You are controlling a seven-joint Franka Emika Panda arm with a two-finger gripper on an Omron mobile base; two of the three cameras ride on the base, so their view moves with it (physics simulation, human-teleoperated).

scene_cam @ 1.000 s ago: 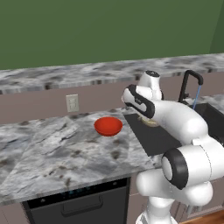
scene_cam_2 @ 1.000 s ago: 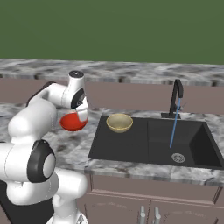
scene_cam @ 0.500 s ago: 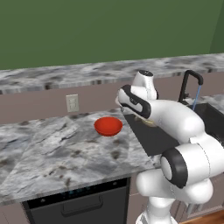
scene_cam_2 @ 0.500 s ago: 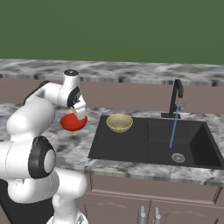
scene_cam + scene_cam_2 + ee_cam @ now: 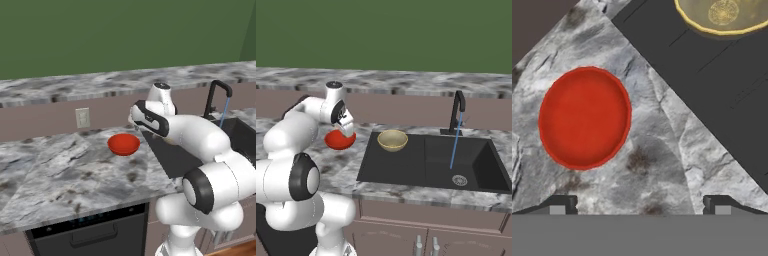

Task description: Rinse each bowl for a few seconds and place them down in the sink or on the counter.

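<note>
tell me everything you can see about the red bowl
The red bowl is small, round and shallow, glossy bright red inside and out, with a slightly darker rim. It looks empty. It sits upright on the marbled counter, left of the sink and clear of its edge. The tan bowl rests apart from it on the sink's flat left section. The open gripper hovers above the counter beside it; nothing but the counter touches it.

We count two bowls: one red (image 5: pixel 584 118) at nine o'clock, one tan (image 5: pixel 724 15) at one. One sink (image 5: pixel 406 165), one faucet (image 5: pixel 457 112), one outlet (image 5: pixel 82 118).
</note>
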